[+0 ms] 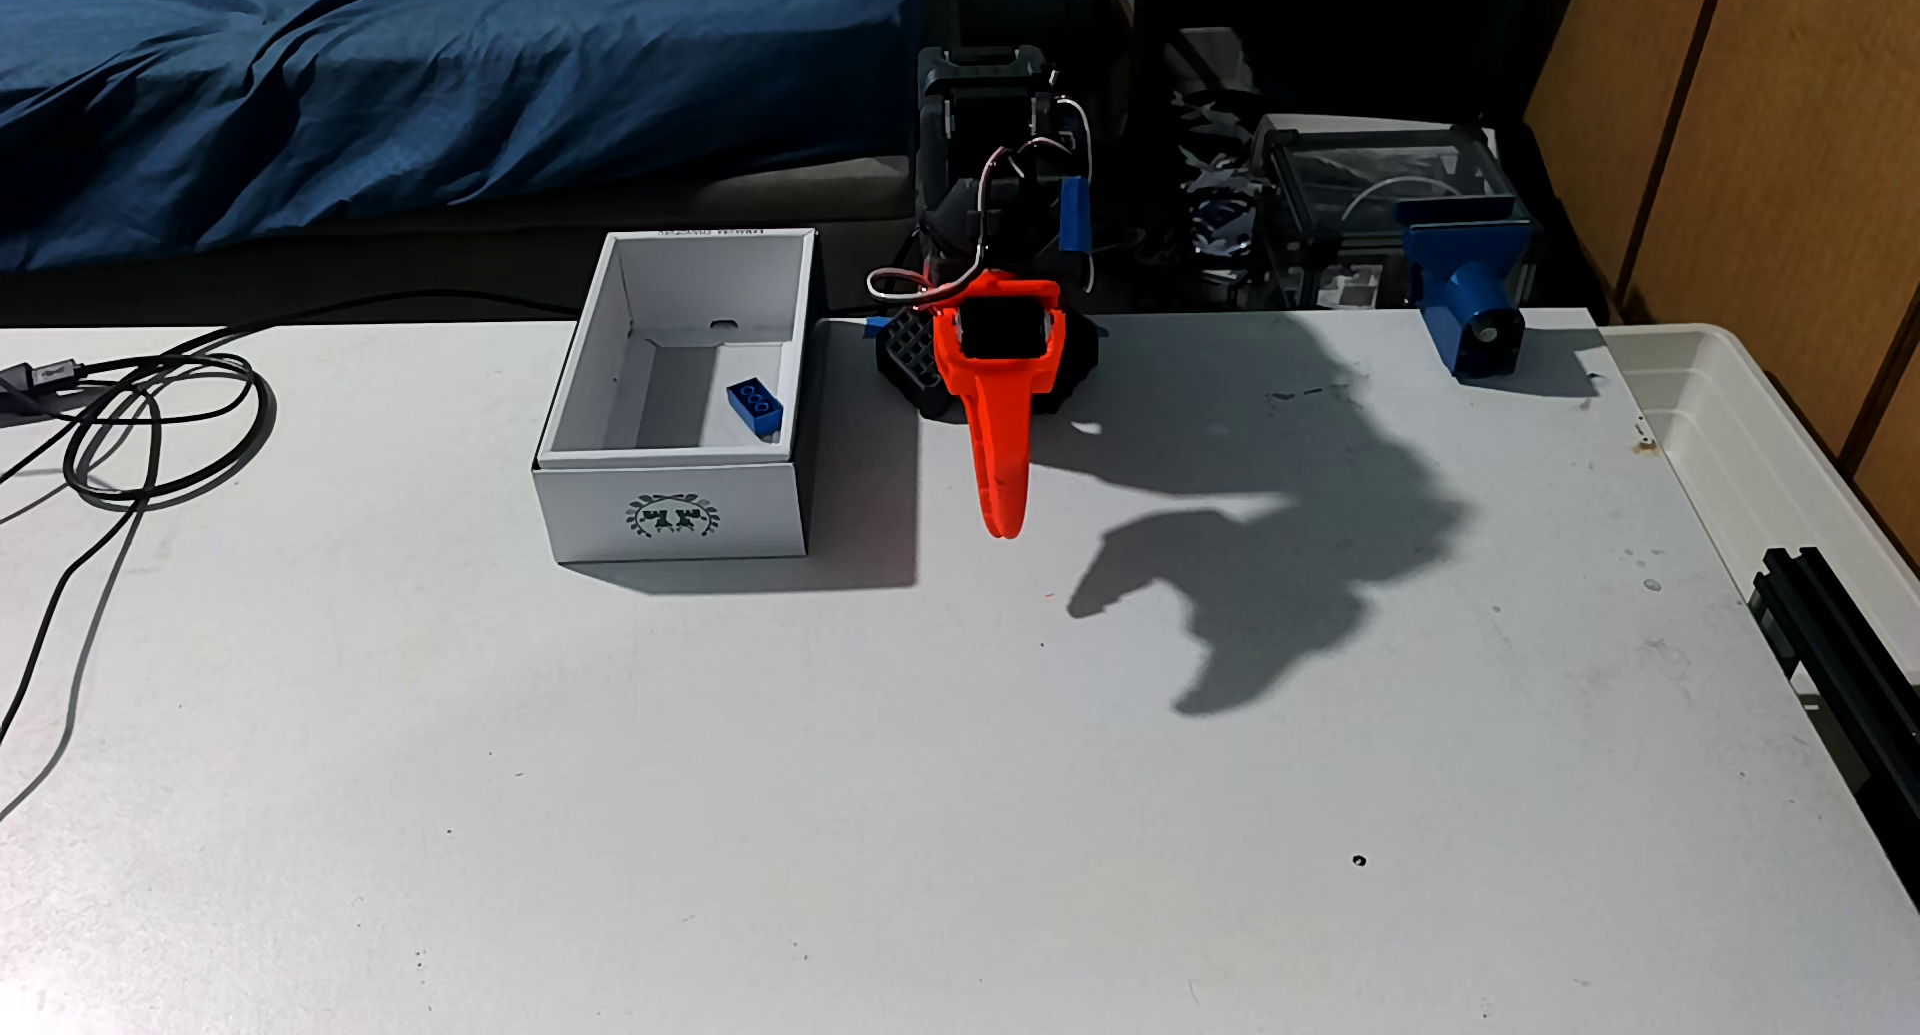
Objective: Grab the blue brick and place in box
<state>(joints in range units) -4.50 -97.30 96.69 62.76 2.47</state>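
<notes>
The blue brick [755, 407] lies inside the box [673, 521], on its floor against the right wall, studs up. The box is white, open-topped, with a dark wreath emblem on its near short side. My gripper [1003, 516] hangs to the right of the box, clear of it, pointing down towards the table. Its orange finger [995, 443] faces the camera and hides the other finger behind it, so the gap between them cannot be made out. Nothing shows in the gripper. The black arm with blue tape patches rises behind it.
A loop of black cable [156, 422] lies at the table's left. A larger blue printed block [1470, 298] stands at the back right. A translucent plastic tub [1766, 443] sits off the right edge, with a black rail [1839, 651] below it. The arm's shadow falls right of the gripper.
</notes>
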